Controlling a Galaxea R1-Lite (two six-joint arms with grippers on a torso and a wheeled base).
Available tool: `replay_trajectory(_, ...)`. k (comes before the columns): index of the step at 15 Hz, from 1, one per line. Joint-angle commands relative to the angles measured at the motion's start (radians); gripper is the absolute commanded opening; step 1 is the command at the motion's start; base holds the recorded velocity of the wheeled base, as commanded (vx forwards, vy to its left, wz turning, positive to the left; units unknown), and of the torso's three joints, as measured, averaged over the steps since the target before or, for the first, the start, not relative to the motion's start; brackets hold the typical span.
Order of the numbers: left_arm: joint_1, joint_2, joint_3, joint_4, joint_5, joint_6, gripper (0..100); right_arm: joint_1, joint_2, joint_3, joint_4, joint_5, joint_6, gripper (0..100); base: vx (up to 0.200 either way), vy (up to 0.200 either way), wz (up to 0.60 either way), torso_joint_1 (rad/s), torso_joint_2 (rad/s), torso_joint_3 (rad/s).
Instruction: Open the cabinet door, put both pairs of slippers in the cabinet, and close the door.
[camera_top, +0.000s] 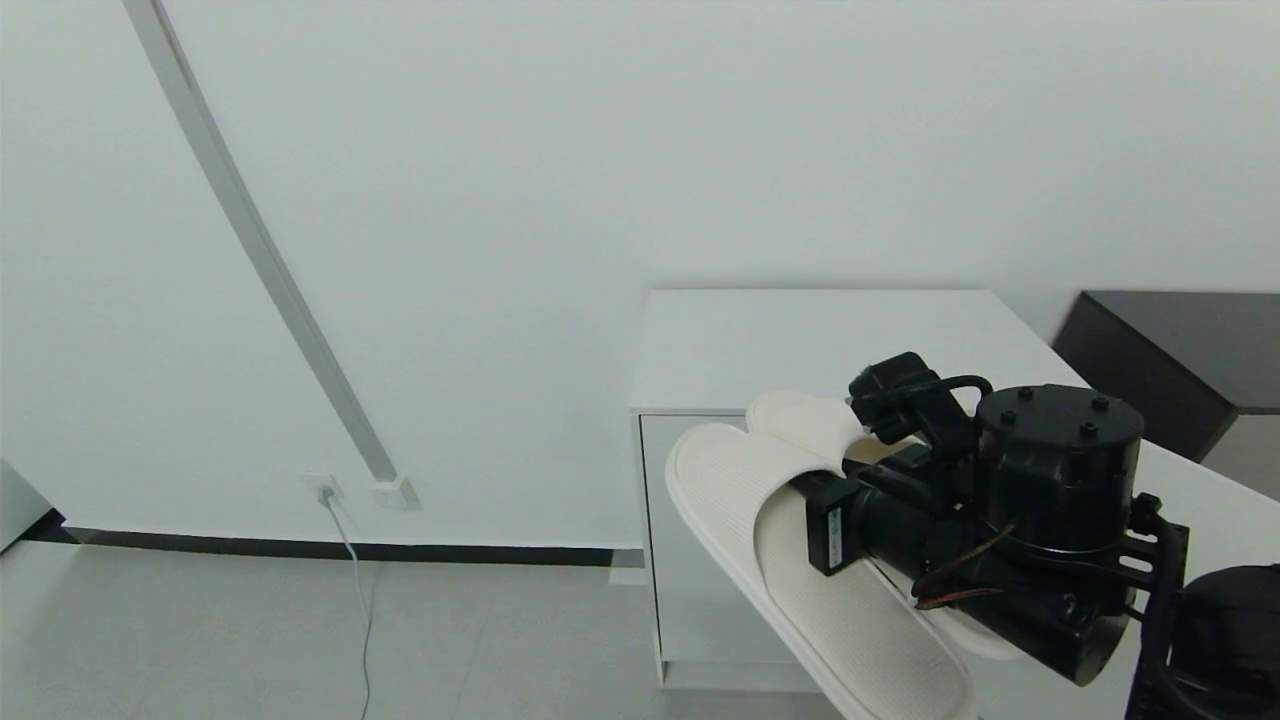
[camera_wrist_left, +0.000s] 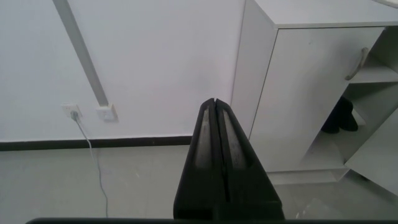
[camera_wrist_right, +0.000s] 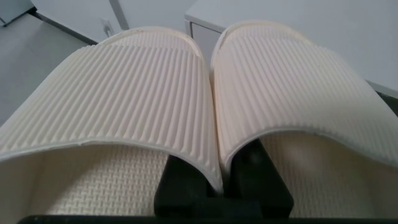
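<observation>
Right claw: right gripper (camera_wrist_right: 222, 180) sits with one black finger tucked under each strap, drawn in tight on the two strap edges that meet between them, so it has hold of both at once.
Slippers: the cream ribbed slippers (camera_top: 745, 480) lie side by side and touching, held in the air at the lower right of the head view, toes pointing toward the frame's centre, in front of the cabinet's upper front edge.
Left claw: left gripper (camera_wrist_left: 215, 115) has its two dark fingers pressed flat together with nothing between them — held above the floor and aimed at the wall beside the cabinet.
Cabinet: the white cabinet (camera_top: 800, 340) stands against the wall, right of centre in the head view. In the left wrist view one door panel with a curved handle (camera_wrist_left: 356, 63) is closed, and next to it the inside is open to view — shelves, with a dark item (camera_wrist_left: 341, 118) on the lower one.
Wall: a socket with a plugged-in cable (camera_top: 323, 490) sits low at the left, with a slanted grey strip (camera_top: 250, 240) running up from beside it.
Far right: a dark piece of furniture (camera_top: 1170, 350) beside the cabinet.
</observation>
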Motion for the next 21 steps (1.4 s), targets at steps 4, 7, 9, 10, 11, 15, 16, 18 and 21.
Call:
replay_trajectory(4, 0.000, 0.000, 0.000, 0.000, 0.000, 0.000, 0, 0.001, 0.003, 0.001, 0.000, -0.001, 0.000, 0, 0.000, -0.200, 0.00, 0.007, 0.00, 0.001)
replay_trajectory(7, 0.000, 0.000, 0.000, 0.000, 0.000, 0.000, 0, 0.001, 0.003, 0.003, 0.000, -0.001, 0.000, 0, 0.000, -0.200, 0.00, 0.002, 0.00, 0.004)
replay_trajectory(9, 0.000, 0.000, 0.000, 0.000, 0.000, 0.000, 0, 0.001, 0.001, 0.006, 0.000, 0.000, 0.000, 0, 0.000, -0.200, 0.00, 0.007, 0.00, 0.002)
replay_trajectory(10, 0.000, 0.000, 0.000, 0.000, 0.000, 0.000, 0, 0.001, 0.001, 0.008, 0.000, 0.000, 0.000, 0, 0.000, -0.200, 0.00, 0.002, 0.01, 0.002)
replay_trajectory(11, 0.000, 0.000, 0.000, 0.000, 0.000, 0.000, 0, 0.001, 0.001, 0.009, 0.000, 0.000, 0.000, 0, 0.000, -0.200, 0.00, 0.002, 0.01, -0.002)
replay_trajectory(15, 0.000, 0.000, 0.000, 0.000, -0.001, 0.001, 0, 0.000, -0.002, 0.015, 0.000, 0.000, 0.000, 0, 0.000, -0.200, 0.00, 0.000, 0.00, 0.000)
replay_trajectory(16, 0.000, 0.000, 0.000, 0.000, -0.001, 0.001, 0, 0.000, -0.003, 0.015, -0.002, 0.000, 0.000, 0, 0.000, -0.200, 0.00, -0.002, 0.00, 0.002)
replay_trajectory(18, 0.000, 0.000, 0.000, 0.000, -0.001, 0.001, 0, 0.000, -0.008, 0.017, -0.002, -0.001, 0.000, 0, 0.000, -0.200, 0.00, 0.000, 0.00, 0.005)
replay_trajectory(21, 0.000, 0.000, 0.000, 0.000, 0.000, 0.000, 0, 0.000, -0.013, 0.035, -0.010, 0.002, -0.008, 0, 0.000, -0.133, 0.00, -0.002, 0.00, 0.002)
